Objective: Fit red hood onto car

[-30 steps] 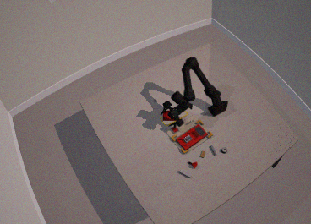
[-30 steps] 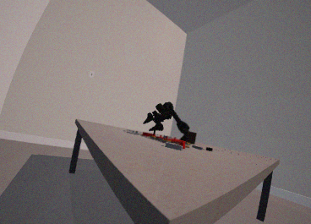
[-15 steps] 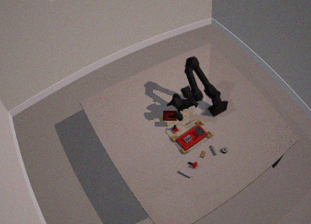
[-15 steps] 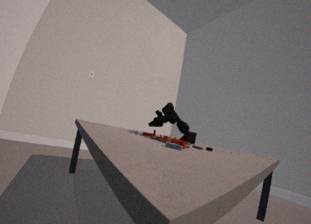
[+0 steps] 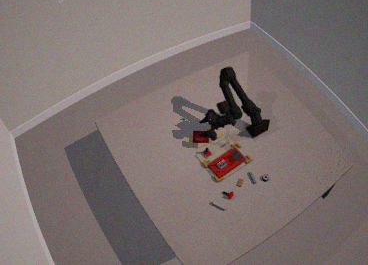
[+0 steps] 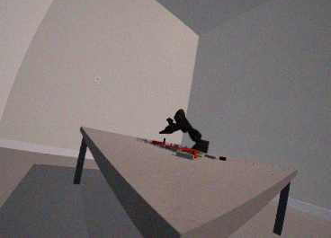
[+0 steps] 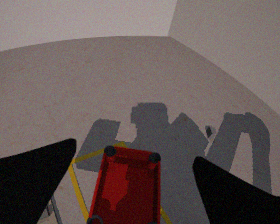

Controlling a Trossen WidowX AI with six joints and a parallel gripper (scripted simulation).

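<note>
I have my pincer (image 5: 204,128) (image 6: 163,136) (image 7: 136,155) spread wide, with nothing between its fingers; it hangs above the table (image 5: 150,124) (image 6: 171,183) (image 7: 46,95), near the hood (image 5: 200,136) (image 6: 157,143) (image 7: 126,185), which lies beside the car's place, by a yellow outline (image 7: 80,190); in the wrist view the red shell sits low between my two fingers, dark bosses showing at its corners.

The chassis (image 5: 227,162) (image 6: 186,148) lies in its jig (image 5: 217,178), with what I take for the engine block (image 5: 221,164) on its deck; the pegs are too small for me to make out; a small red part (image 5: 228,194) lies off to the side, and I judge it no business of mine.

As for progress, only the given groundwork is done, the chassis and engine being in place; the hood is neither gripped nor fitted, so I judge the whole job remains: line up, close on the shell, lift, carry it over, seat all four corners, let go and withdraw cleanly; my fingers look tilted to me, so I should square them to the hood's sides first, lest one tip nudge it askew.
</note>
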